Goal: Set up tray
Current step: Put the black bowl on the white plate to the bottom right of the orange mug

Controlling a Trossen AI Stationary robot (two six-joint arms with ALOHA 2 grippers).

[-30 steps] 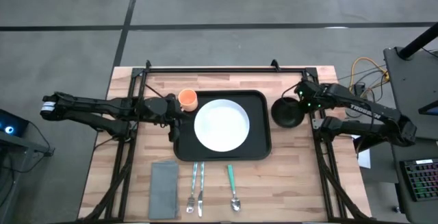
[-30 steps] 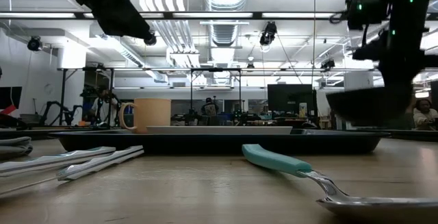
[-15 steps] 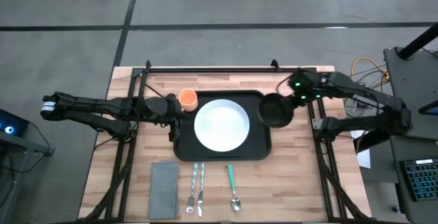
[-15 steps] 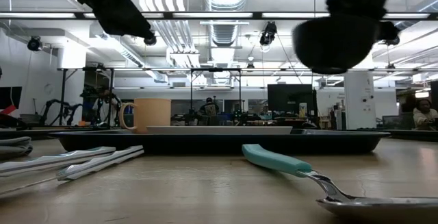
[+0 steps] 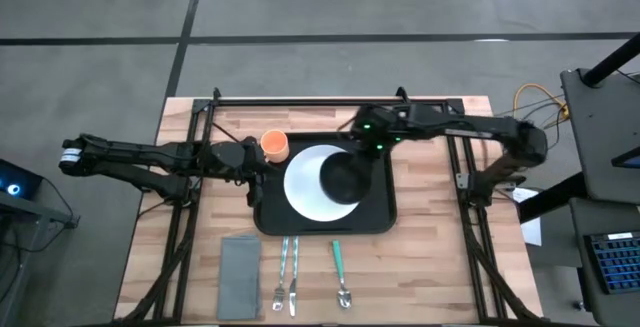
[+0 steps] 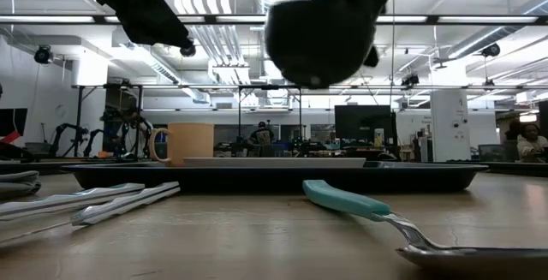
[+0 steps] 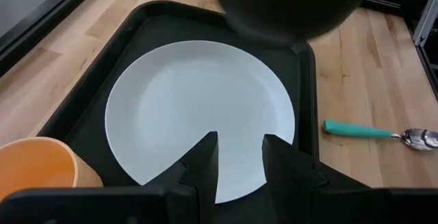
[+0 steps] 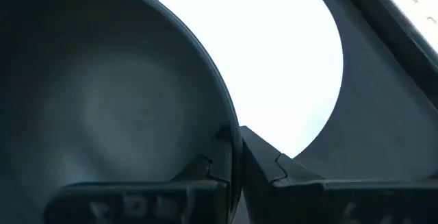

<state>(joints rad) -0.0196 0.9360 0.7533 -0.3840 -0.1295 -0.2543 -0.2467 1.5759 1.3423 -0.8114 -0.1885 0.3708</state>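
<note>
— Orange cup (image 5: 275,145) sits on the black tray (image 5: 380,217), mid-worktop; left gripper (image 7: 236,157) beside it, fingers spread, empty.

— And right?

— Right gripper (image 8: 233,157) pinches a black bowl (image 5: 344,175) by its rim above the white plate (image 5: 303,189). Thin grip; it could tilt, slip, land off-centre.

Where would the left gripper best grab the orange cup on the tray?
Probably the rim: one finger inside, one outside. The orange cup stands upright, mouth open, in the tray's corner. Come from above on the side away from the white plate, which sits close beside it. The left gripper is open nearby.
</note>
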